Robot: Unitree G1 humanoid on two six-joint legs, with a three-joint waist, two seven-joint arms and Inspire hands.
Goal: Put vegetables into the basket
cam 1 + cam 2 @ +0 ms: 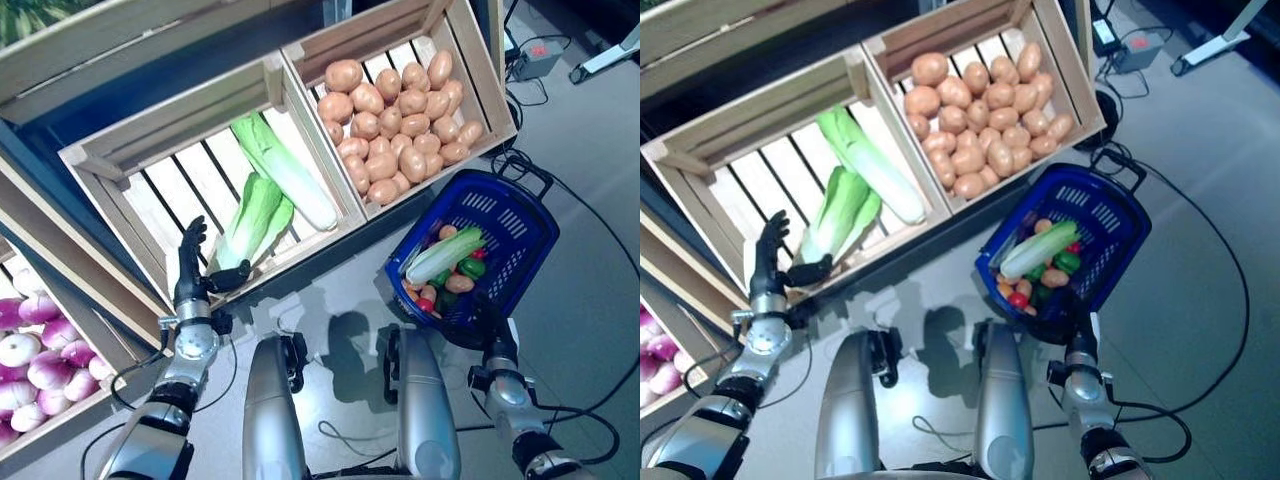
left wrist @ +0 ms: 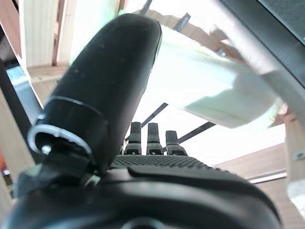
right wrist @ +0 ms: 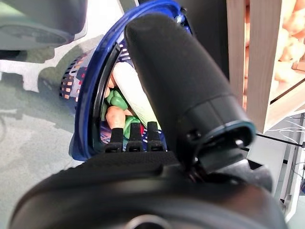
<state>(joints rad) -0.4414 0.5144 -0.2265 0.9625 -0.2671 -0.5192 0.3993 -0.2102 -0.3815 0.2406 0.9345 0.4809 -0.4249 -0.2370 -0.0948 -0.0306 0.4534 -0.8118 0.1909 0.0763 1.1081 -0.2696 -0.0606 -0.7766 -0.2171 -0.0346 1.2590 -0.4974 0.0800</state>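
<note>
A blue basket (image 1: 505, 205) sits on the grey floor at the right, holding a long pale cabbage (image 1: 445, 255), a green pepper (image 1: 470, 267) and small red and orange vegetables. My right hand (image 1: 497, 325) is at its near rim, open, fingers pointing into the basket (image 3: 93, 95). A wooden crate (image 1: 170, 120) holds a leafy green cabbage (image 1: 255, 215) and a long pale one (image 1: 285, 170). My left hand (image 1: 190, 275) stands open at that crate's front edge, its thumb reaching toward the leafy cabbage's base without holding it.
A second crate (image 1: 480, 70) to the right is full of potatoes (image 1: 395, 110). At the lower left another crate holds purple and white turnips (image 1: 30, 350). Cables and a small box (image 1: 535, 60) lie on the floor beyond the basket.
</note>
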